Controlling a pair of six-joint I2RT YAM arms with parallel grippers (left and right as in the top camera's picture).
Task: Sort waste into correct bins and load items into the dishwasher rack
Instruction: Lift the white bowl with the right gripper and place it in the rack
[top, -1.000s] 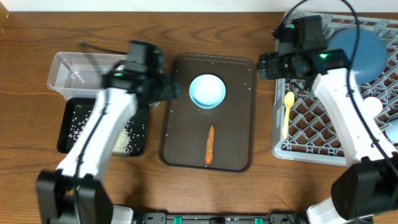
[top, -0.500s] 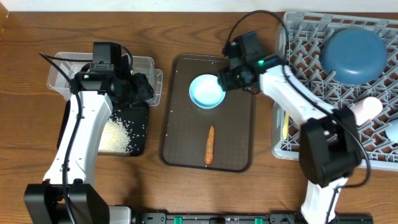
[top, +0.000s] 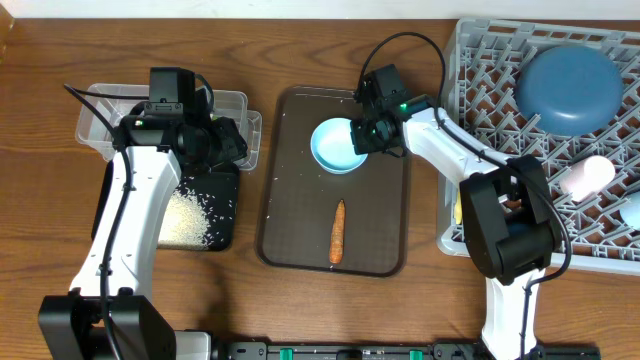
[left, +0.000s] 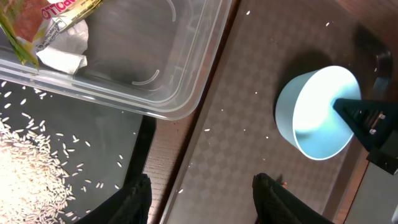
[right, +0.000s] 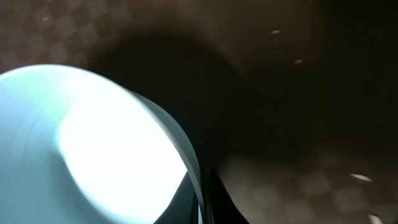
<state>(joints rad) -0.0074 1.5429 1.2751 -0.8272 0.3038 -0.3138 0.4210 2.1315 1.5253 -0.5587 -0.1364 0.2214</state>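
A small light-blue cup (top: 336, 147) (left: 317, 115) (right: 93, 143) stands on the dark brown serving tray (top: 385, 230). My right gripper (top: 362, 136) (right: 200, 199) is shut on the cup's right rim, one finger inside and one outside. An orange carrot (top: 338, 231) lies lower on the same tray. My left gripper (top: 236, 143) (left: 202, 199) hovers open and empty over the gap between the black tray and the serving tray. The clear tub (top: 100, 112) (left: 186, 74) holds a yellow-green wrapper (left: 43, 18) and a white tissue (left: 62, 56). White rice (top: 190, 218) (left: 25, 168) lies in the black tray (top: 222, 240).
The grey rack (top: 500, 80) fills the right side, with the dark blue bowl (top: 570, 85) upside down at its back and a pink cup (top: 585, 175) further forward. A pale yellow spoon (top: 457, 213) shows at the rack's left edge. Rice grains dot the serving tray.
My right arm swung from the rack to the light-blue cup and shut on its rim, nudging it slightly right. My left arm drew back over the tub and then held still.
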